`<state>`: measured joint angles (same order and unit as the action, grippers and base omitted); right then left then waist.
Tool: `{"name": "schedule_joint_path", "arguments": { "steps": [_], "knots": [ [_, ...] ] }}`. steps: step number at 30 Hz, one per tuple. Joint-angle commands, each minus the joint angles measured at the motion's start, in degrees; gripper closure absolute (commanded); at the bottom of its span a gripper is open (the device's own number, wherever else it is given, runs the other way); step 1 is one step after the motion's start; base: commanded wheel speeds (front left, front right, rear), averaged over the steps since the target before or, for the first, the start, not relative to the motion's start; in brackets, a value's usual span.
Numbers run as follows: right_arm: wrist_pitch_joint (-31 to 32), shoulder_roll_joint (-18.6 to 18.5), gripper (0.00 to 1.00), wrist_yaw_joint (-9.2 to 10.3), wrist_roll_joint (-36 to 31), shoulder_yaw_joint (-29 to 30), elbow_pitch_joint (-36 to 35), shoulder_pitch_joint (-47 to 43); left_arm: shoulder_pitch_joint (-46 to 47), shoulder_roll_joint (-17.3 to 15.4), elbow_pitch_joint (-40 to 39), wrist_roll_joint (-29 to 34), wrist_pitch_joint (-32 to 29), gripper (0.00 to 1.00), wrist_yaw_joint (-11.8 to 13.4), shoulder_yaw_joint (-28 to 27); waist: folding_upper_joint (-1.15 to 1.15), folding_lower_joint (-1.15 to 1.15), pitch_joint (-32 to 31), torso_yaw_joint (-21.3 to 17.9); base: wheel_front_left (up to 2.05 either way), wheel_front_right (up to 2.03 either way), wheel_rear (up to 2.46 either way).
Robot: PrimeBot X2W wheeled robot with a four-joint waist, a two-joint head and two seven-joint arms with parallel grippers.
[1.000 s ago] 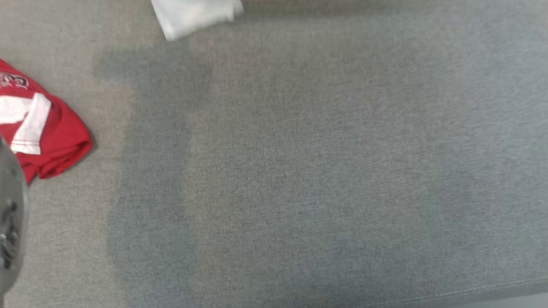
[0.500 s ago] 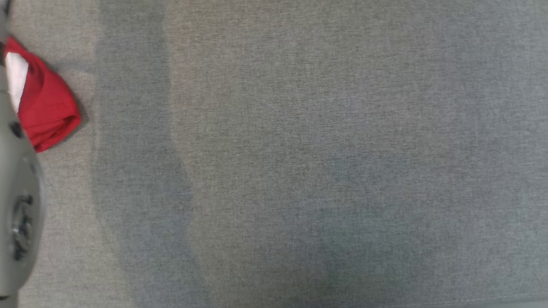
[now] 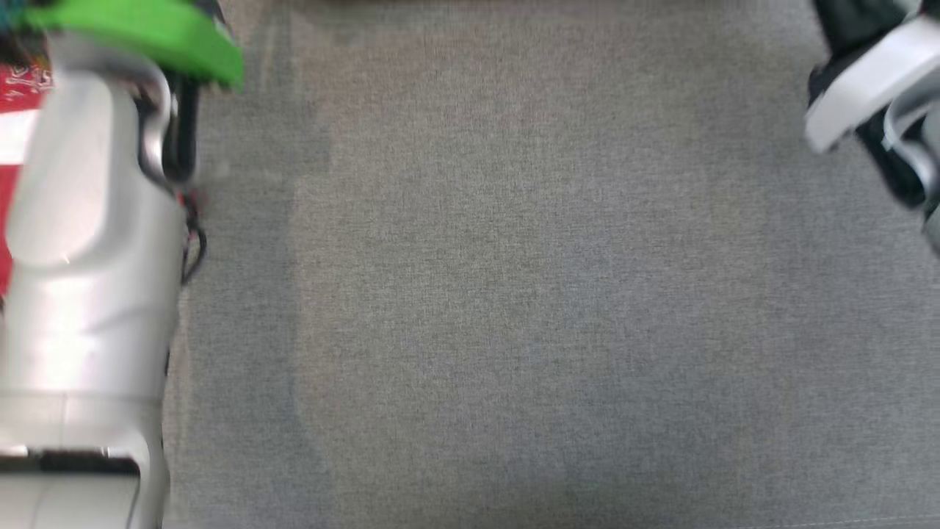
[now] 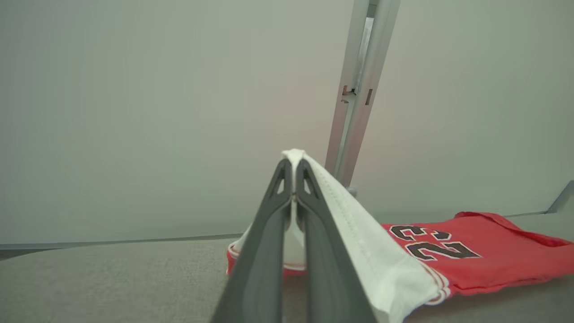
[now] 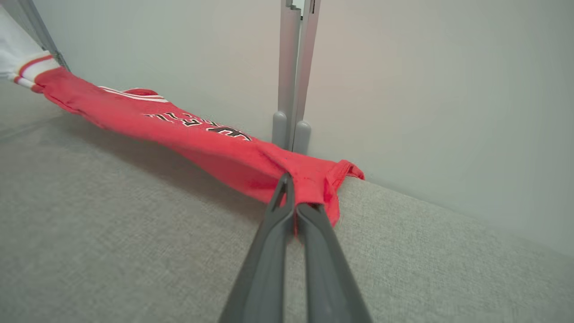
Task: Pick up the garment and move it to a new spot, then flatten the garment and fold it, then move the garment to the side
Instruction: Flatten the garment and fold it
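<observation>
The garment is a red jersey [image 4: 475,251] with white trim and a black "23". It hangs stretched between my two grippers just above the grey cushion. In the left wrist view my left gripper [image 4: 293,168] is shut on its white-trimmed edge [image 4: 372,264]. In the right wrist view my right gripper [image 5: 289,190] is shut on a bunched red corner of the jersey [image 5: 215,148], which runs from there to the upper left. In the head view a sliver of another red garment shows behind my pale left forearm [image 3: 88,257].
The grey fabric surface [image 3: 499,294] spreads wide across the head view. My right arm's wrist [image 3: 874,88] sits at its top right, and a green part [image 3: 147,33] at the top left. A pale wall with a metal post [image 5: 293,67] stands close behind the garment.
The head camera has shifted, so the whole picture moved. Both arms have come into the head view, and the left forearm now covers most of the other red garment.
</observation>
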<state>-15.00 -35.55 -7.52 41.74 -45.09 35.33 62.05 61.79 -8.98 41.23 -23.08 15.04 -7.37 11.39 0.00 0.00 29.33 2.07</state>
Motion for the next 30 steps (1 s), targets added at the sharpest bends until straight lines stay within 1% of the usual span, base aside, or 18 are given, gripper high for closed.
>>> {"name": "schedule_joint_path", "arguments": {
  "steps": [1,5,8,11,14,18,22,26,30],
  "knots": [
    [-0.3,-0.7,1.00,0.06,0.8,-1.3,-0.5,-2.3,-3.7,-1.3,-0.8,-0.5,0.2,1.00,-0.1,0.4,0.00,0.00,-5.2,0.3,0.00,0.00,0.00],
    [-0.3,-2.2,1.00,0.06,3.8,-6.7,-0.8,-7.4,-14.0,-3.6,-2.8,-1.7,0.2,1.00,-0.1,3.4,0.00,0.00,-9.8,0.4,0.00,0.00,0.00],
    [-0.2,-3.8,1.00,0.06,6.1,-11.2,-0.5,-10.3,-21.6,-6.5,-4.4,-3.2,0.2,1.00,-0.1,6.5,0.00,0.00,-13.2,0.7,0.00,0.00,0.00],
    [-0.2,-5.4,1.00,0.06,8.3,-14.6,-0.3,-12.1,-27.6,-8.9,-5.6,-4.9,0.0,1.00,-0.1,9.7,0.00,0.00,-15.9,1.2,0.00,0.00,0.00],
    [-0.2,-7.3,1.00,0.06,10.3,-18.0,-0.6,-13.5,-32.7,-12.3,-8.4,-6.6,-2.3,1.00,-0.1,14.8,0.00,0.00,-18.4,1.7,0.00,0.00,0.00],
    [-0.2,-10.0,1.00,0.06,12.8,-21.5,-1.5,-15.2,-38.1,-15.9,-14.0,-9.1,-5.5,1.00,-0.1,19.1,0.00,0.00,-21.1,2.4,0.00,0.00,0.00],
    [0.8,-12.7,1.00,0.06,15.7,-24.6,-4.0,-16.7,-42.6,-19.4,-20.3,-11.8,-9.3,1.00,-0.1,21.1,0.00,0.00,-23.3,2.7,0.00,0.00,0.00],
    [2.0,-15.6,1.00,0.06,18.3,-26.5,-7.3,-19.0,-47.1,-23.0,-26.9,-13.9,-13.4,1.00,-0.1,22.3,0.00,0.00,-25.1,2.7,0.00,0.00,0.00],
    [3.7,-18.1,1.00,0.06,20.4,-27.5,-11.1,-21.7,-50.9,-25.6,-33.4,-15.0,-16.7,1.00,1.1,22.7,0.00,0.00,-26.7,2.6,0.00,0.00,0.00]
  ]
}}
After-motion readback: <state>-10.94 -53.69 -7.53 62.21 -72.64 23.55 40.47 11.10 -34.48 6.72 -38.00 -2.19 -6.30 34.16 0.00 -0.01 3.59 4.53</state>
